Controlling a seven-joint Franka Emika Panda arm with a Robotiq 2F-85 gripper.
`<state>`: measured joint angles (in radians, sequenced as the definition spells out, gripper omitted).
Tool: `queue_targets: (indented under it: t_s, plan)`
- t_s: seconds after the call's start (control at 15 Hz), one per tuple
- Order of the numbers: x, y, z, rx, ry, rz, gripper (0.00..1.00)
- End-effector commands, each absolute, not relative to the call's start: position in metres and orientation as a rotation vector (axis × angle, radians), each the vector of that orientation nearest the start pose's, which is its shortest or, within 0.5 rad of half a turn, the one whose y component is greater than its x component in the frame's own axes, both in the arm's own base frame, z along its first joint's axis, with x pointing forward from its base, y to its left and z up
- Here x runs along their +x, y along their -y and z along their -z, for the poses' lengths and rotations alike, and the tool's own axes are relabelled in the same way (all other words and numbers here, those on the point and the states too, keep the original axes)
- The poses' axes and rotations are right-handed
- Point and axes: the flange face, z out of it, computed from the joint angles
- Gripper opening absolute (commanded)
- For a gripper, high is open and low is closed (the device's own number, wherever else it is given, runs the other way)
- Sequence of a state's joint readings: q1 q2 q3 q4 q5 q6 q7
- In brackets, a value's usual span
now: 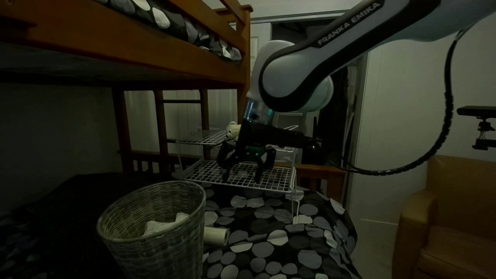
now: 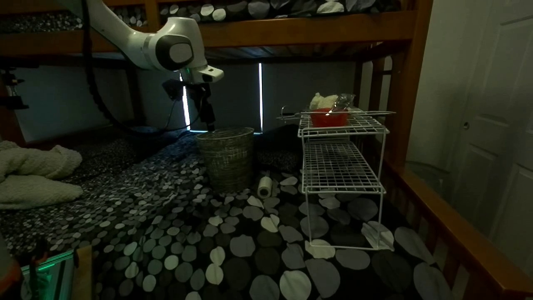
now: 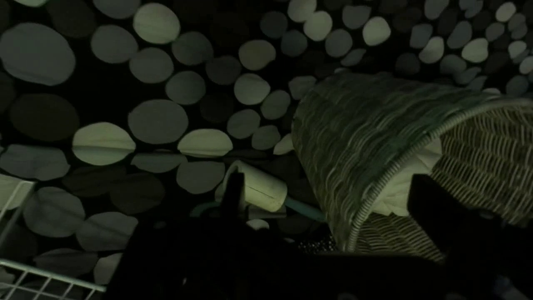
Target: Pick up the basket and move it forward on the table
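The basket (image 1: 166, 252) is a pale woven bucket shape with a braided rim and white cloth-like material inside. It stands upright on the table (image 1: 267, 248), which has a black cloth with white and grey circles. The basket (image 2: 229, 162) and table (image 2: 208, 250) also show in an exterior view. My gripper (image 1: 242, 179) is open and empty, pointing down, above rim height. In the wrist view, the gripper (image 3: 328, 181) has its right finger overlapping the mouth of the basket (image 3: 366, 129) and its left finger outside the near rim. I see no contact with the rim.
A white wire tiered rack (image 2: 339, 166) stands beside the basket, holding a red bowl (image 2: 329, 118) and a pale plush toy. A white roll (image 3: 264, 189) lies on the cloth close to the basket. The wooden bunk frame (image 2: 308, 35) passes overhead. A tan armchair (image 1: 453, 217) stands off the table.
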<state>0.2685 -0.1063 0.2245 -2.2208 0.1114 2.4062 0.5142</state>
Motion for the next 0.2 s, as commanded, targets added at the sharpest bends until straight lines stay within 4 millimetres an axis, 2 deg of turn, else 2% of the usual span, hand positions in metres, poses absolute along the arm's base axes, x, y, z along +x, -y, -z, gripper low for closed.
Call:
queue_targets:
  t_s: [0.0, 0.07, 0.13]
  plan:
    - [0.42, -0.211, -0.459, -2.934, -0.128, 0.325, 1.0]
    - [0.447, -0.235, -0.456, -2.941, -0.131, 0.332, 1.0]
    - [0.438, -0.226, -0.459, -2.939, -0.131, 0.34, 1.0]
